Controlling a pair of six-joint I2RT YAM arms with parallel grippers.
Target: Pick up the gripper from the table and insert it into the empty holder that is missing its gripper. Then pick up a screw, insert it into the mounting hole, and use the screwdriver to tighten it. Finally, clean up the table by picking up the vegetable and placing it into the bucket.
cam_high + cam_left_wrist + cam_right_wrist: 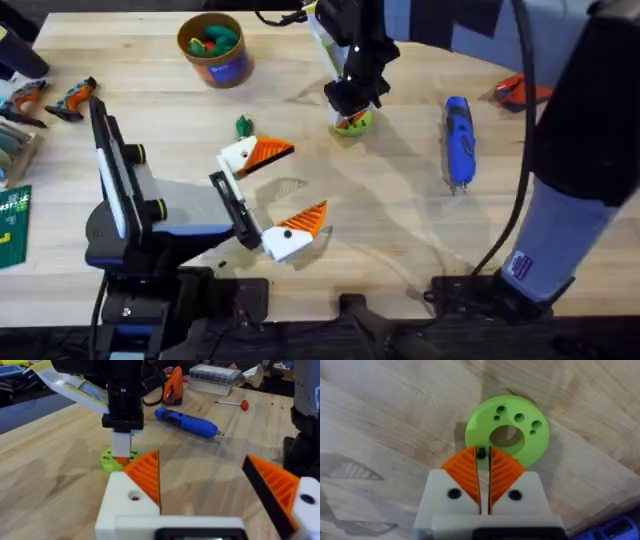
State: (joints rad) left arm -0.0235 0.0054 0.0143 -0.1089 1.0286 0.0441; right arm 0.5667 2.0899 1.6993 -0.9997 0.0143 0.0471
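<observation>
My right gripper (pixel 351 112) hangs over a lime-green disc (pixel 507 435), shut on a small black screw (pixel 481 453) held at its orange pad tips. My left gripper (pixel 300 180) lies open near the table's middle. Both of its white holder blocks (pixel 127 505) carry an orange gripper pad (pixel 146 476), and a mounting hole (pixel 135 496) shows in the white block. The blue screwdriver (pixel 457 140) lies at the right. A small dark green vegetable (pixel 243 126) lies left of the disc. The brown-orange bucket (pixel 213 45) stands at the back and holds green and orange pieces.
Orange-and-black hand tools (pixel 50 97) lie at the far left, and a red tool (pixel 520 92) at the far right. A thin rod with a red handle (pixel 232 403) and a clear box (pixel 215 372) sit beyond the screwdriver. A green card (pixel 12 225) lies at the left edge.
</observation>
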